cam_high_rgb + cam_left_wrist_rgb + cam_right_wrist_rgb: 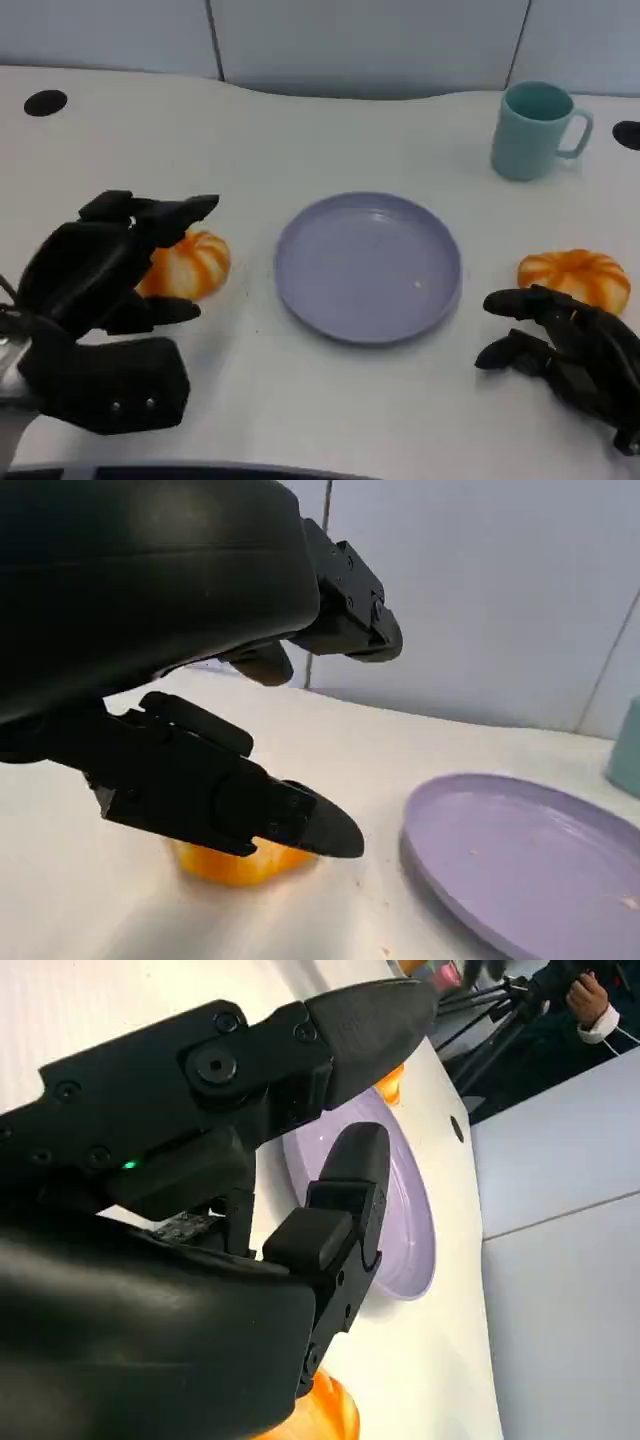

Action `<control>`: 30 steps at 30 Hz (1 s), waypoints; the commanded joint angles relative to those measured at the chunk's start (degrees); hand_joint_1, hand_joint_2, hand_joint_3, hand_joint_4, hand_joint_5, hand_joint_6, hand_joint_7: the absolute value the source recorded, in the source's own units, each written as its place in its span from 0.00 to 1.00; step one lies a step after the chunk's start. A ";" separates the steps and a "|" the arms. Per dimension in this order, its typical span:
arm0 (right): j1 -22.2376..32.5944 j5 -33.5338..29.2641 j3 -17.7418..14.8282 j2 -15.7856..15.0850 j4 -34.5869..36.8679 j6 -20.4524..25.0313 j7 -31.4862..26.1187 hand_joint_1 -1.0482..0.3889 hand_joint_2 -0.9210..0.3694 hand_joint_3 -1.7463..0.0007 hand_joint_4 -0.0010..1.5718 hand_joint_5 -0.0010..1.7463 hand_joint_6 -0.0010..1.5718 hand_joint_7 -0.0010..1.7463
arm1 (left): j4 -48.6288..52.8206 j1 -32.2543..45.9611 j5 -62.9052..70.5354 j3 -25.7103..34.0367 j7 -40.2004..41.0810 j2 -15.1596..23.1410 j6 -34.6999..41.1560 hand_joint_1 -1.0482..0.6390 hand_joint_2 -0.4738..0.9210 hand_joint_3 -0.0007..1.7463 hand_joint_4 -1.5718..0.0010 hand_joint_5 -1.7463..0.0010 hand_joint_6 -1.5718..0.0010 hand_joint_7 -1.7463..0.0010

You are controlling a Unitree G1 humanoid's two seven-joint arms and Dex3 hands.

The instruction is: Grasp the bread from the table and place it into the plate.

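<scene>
Nearest the head camera, the left hand (105, 290) is seen at the lower left, its fingers spread and arched over an orange bread roll (190, 264) that lies on the white table (330, 400) just left of the plate (368, 265). No closure on the roll is shown; the hand is judged to be unclenched and holding nothing. The lavender plate is bare, so nothing has yet been placed and the whole grasp, lift and transfer are judged to remain. At the lower right, the right hand (565, 340) rests low beside a second orange roll (575, 277), with fingers apart and nothing held. A teal mug (535, 130) stands well behind the plate.

From the left wrist, the left hand's fingers (240, 810) are seen hovering above the bread roll (240, 863), with one finger across its top; whether it is touched cannot be told. The plate's rim (440, 830) lies near.

From the right wrist, the right hand's fingers (340, 1200) are extended and empty, with the plate (400, 1210) beyond and the second roll (320, 1415) at the edge. A person's hand (590, 1000) and a tripod (500, 1020) appear beside the table.

No brand, label or writing can be read anywhere.
</scene>
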 commanded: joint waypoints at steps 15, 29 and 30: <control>1.62 0.02 0.43 0.27 0.02 0.84 -0.39 0.46 0.00 0.94 0.39 0.67 0.47 0.40 | 7.65 -11.84 7.86 -11.60 -4.51 3.49 16.57 0.20 0.98 0.00 1.00 0.89 0.90 1.00; 1.60 -0.20 0.53 0.06 0.41 0.30 -0.62 0.46 0.00 0.94 0.39 0.67 0.48 0.39 | 29.11 -25.04 6.34 -18.84 -4.38 0.12 18.53 0.22 0.96 0.00 0.98 0.88 0.89 1.00; 1.54 -0.16 0.47 -0.01 0.68 0.31 -0.50 0.46 0.00 0.95 0.39 0.67 0.48 0.39 | 31.19 -26.22 6.46 -19.46 -3.85 -0.36 18.39 0.22 0.96 0.00 0.98 0.88 0.90 1.00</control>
